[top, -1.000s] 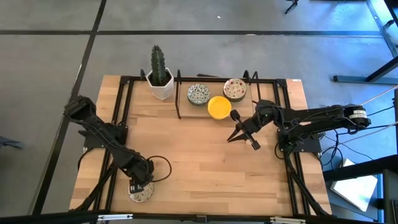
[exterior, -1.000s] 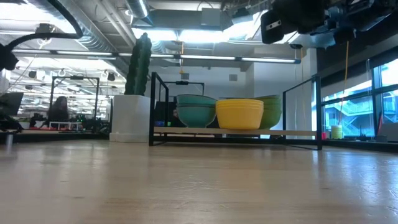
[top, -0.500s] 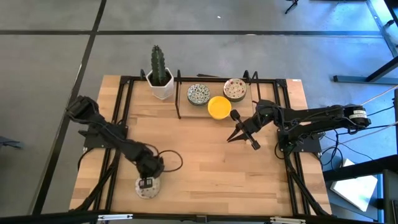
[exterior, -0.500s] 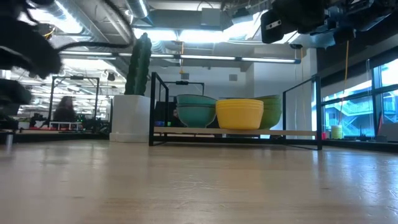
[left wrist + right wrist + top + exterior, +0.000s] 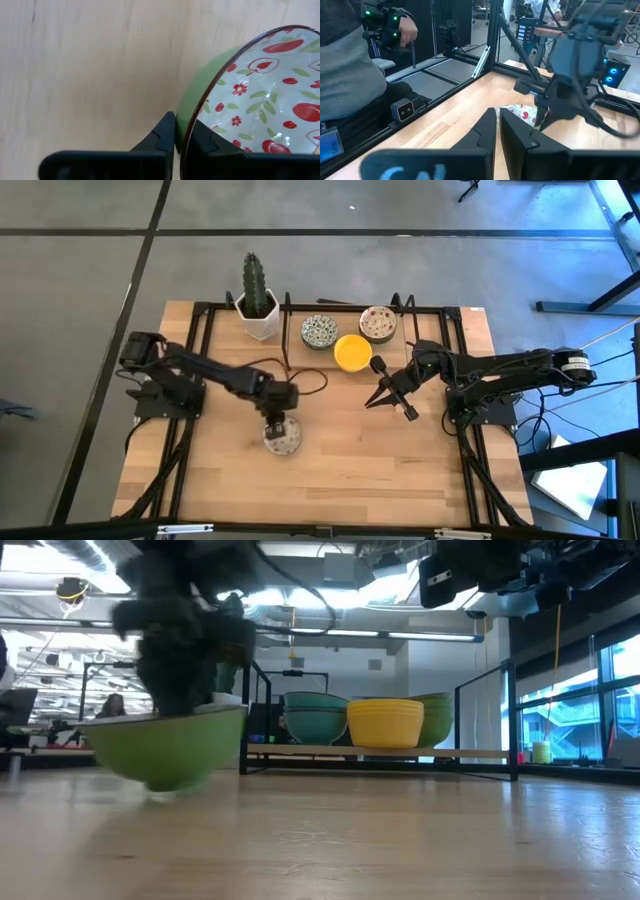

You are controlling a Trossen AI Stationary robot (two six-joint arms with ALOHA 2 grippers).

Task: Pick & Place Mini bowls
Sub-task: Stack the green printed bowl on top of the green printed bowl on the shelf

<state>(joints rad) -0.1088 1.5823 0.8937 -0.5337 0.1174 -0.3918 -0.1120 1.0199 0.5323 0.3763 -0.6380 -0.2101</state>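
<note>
A mini bowl [image 5: 283, 438], green outside and white with red fruit and leaves inside, is near the table's middle, with my left gripper [image 5: 272, 420] shut on its rim. In the low view the bowl [image 5: 165, 745] shows blurred and slightly tilted. Three more mini bowls stand on the black rack at the far edge: blue-green patterned [image 5: 319, 332], yellow [image 5: 352, 352] and red-speckled [image 5: 378, 323]. My right gripper [image 5: 368, 405] waits shut in the air right of the middle, holding nothing. My left gripper pinches the bowl's rim [image 5: 186, 142] with one finger [image 5: 165, 132] on the green outer wall and the other [image 5: 202, 140] inside. The fingers come steeply from above. The bowl hangs low and tilted; whether its base touches the table I cannot tell.
A white pot with a cactus [image 5: 258, 308] stands at the far left beside the rack [image 5: 290, 330]. Black frame rails run along the table's left and right sides. A person in a grey sleeve [image 5: 350, 65] sits at the table's near edge.
My left gripper has swung from the near left corner toward the table's middle, away from the near edge, taking the bowl along. The bowl has left its place at the near edge and has come into the low view.
</note>
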